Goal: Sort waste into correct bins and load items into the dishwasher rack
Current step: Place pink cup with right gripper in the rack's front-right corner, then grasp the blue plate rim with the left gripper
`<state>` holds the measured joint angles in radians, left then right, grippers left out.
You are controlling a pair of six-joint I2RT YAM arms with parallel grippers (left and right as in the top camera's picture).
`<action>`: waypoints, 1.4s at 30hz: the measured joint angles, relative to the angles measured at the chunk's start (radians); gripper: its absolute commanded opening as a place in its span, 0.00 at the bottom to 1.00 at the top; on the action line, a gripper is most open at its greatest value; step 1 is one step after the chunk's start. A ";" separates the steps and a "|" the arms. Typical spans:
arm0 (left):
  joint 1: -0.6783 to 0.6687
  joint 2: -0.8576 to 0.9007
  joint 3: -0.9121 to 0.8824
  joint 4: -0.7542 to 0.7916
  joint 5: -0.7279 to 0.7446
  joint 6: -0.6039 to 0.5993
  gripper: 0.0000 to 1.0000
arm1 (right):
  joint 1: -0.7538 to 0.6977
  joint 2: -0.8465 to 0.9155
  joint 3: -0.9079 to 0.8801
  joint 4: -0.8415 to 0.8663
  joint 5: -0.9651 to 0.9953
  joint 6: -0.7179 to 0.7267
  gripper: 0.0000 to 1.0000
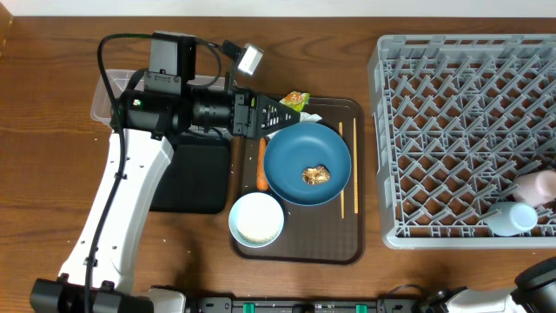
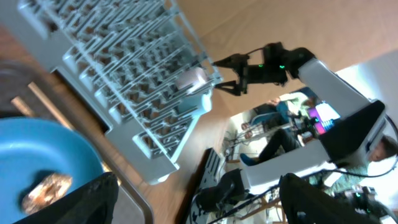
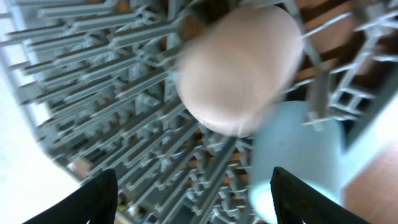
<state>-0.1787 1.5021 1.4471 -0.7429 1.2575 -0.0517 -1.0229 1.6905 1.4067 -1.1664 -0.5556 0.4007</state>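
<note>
One pink cup [image 1: 537, 186] in grey rack [image 1: 452, 130]

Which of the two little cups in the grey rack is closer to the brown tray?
The light-blue cup, by the near edge of the rack. The pink cup lies just beyond it, further from the tray, against the rack's outer side.

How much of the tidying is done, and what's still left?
Done: the pink cup and light-blue cup sit in the rack. In hand: nothing; the left gripper hovers open by the plate, and the right gripper is open beside the rack. Left: plate, bowl and chopsticks need loading; the wrapper, carrot and food lump still need binning.
</note>
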 measured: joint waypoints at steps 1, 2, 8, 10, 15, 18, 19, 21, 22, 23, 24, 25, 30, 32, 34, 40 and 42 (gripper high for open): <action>-0.003 0.000 0.000 -0.015 -0.023 0.002 0.81 | 0.000 -0.001 0.000 0.002 -0.029 -0.005 0.68; -0.007 0.000 0.000 -0.029 -0.047 0.006 0.81 | 0.000 -0.004 0.000 0.004 -0.057 -0.013 0.68; -0.112 -0.014 0.000 -0.120 -0.319 0.048 0.81 | 0.037 -0.145 -0.002 0.043 -0.168 -0.103 0.70; -0.176 -0.024 0.000 -0.154 -0.444 0.056 0.82 | 0.080 -0.245 -0.002 0.085 -0.182 -0.137 0.72; -0.325 -0.033 -0.001 -0.248 -0.753 0.058 0.82 | 0.219 -0.455 0.003 0.124 -0.209 -0.214 0.74; -0.371 -0.033 -0.005 -0.268 -0.920 0.043 0.82 | 0.288 -0.523 0.004 0.126 -0.190 -0.238 0.74; -0.375 -0.033 -0.011 -0.273 -0.966 0.034 0.82 | 0.309 -0.535 0.004 0.126 -0.175 -0.238 0.74; -0.375 -0.033 -0.034 -0.273 -1.033 0.022 0.82 | 0.336 -0.542 0.004 0.126 -0.158 -0.237 0.74; -0.372 -0.033 -0.054 -0.266 -1.067 0.019 0.82 | 0.345 -0.544 0.004 0.125 -0.151 -0.237 0.74; -0.370 -0.033 -0.070 -0.257 -1.085 0.017 0.82 | 0.359 -0.543 0.004 0.124 -0.143 -0.237 0.74; -0.365 -0.031 -0.093 -0.238 -1.106 0.014 0.82 | 0.368 -0.543 0.004 0.124 -0.138 -0.237 0.74; -0.360 -0.026 -0.121 -0.201 -1.128 0.010 0.82 | 0.378 -0.543 0.004 0.123 -0.132 -0.237 0.74; -0.334 0.042 -0.233 -0.032 -1.217 -0.024 0.82 | 0.397 -0.543 0.004 0.103 -0.120 -0.237 0.75; -0.325 0.086 -0.256 0.014 -1.245 -0.034 0.82 | 0.397 -0.543 0.004 0.098 -0.117 -0.237 0.76; -0.320 0.134 -0.263 0.058 -1.266 -0.041 0.82 | 0.398 -0.543 0.004 0.096 -0.112 -0.237 0.75; -0.319 0.256 -0.263 0.147 -1.292 -0.057 0.63 | 0.398 -0.543 0.004 0.062 -0.101 -0.238 0.75; -0.319 0.298 -0.263 0.172 -1.292 -0.061 0.49 | 0.398 -0.543 0.004 0.055 -0.096 -0.245 0.75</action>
<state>-0.4973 1.8000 1.1839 -0.5713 -0.0349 -0.1127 -0.6250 1.1473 1.4105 -1.1110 -0.6514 0.1558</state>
